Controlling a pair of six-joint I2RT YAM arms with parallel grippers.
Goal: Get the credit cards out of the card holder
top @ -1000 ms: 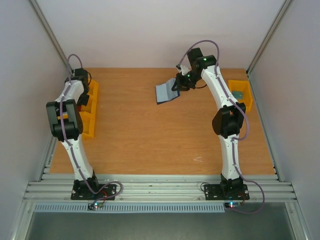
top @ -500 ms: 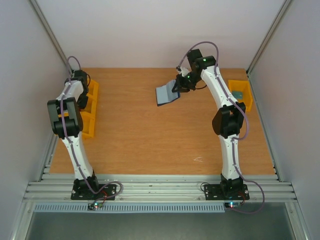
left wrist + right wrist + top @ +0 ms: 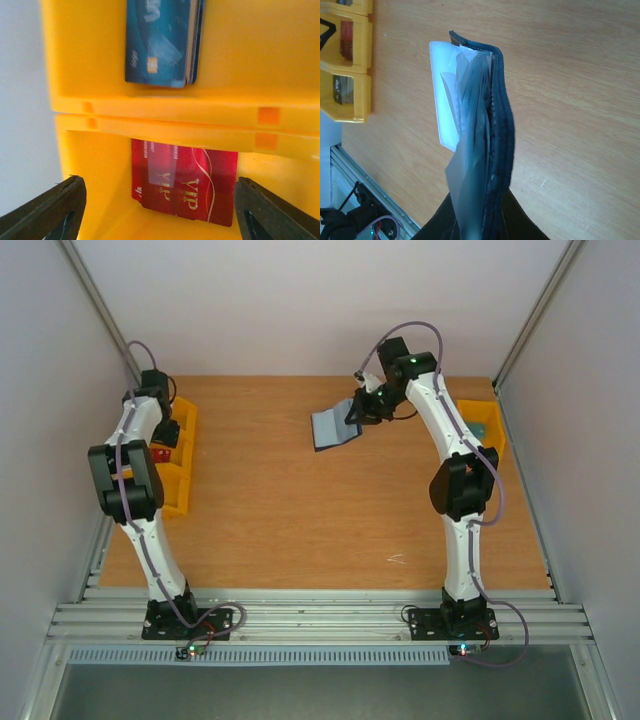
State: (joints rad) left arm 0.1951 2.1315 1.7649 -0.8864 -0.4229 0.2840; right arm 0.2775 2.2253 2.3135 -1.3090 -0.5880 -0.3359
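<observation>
The card holder [image 3: 335, 427], a dark navy wallet with clear inner sleeves [image 3: 451, 100], hangs edge-on above the wooden table. My right gripper [image 3: 485, 220] is shut on its right edge. Over the yellow bins at the left, my left gripper [image 3: 160, 210] stands open, its black fingers [image 3: 55, 207] wide apart with nothing between them. Red credit cards [image 3: 187, 182] marked VIP lie in the compartment right under it. Blue cards [image 3: 162, 42] stand in the compartment beyond. Whether a card sits in the wallet's sleeves I cannot tell.
The row of yellow bins [image 3: 182, 455] runs along the table's left edge. Another yellow bin [image 3: 482, 425] sits at the right edge behind the right arm. Bare wood [image 3: 320, 520] lies between the two arms.
My left gripper has opened over the bin, and a red card now shows there in the top view. The right gripper and card holder have barely moved.
</observation>
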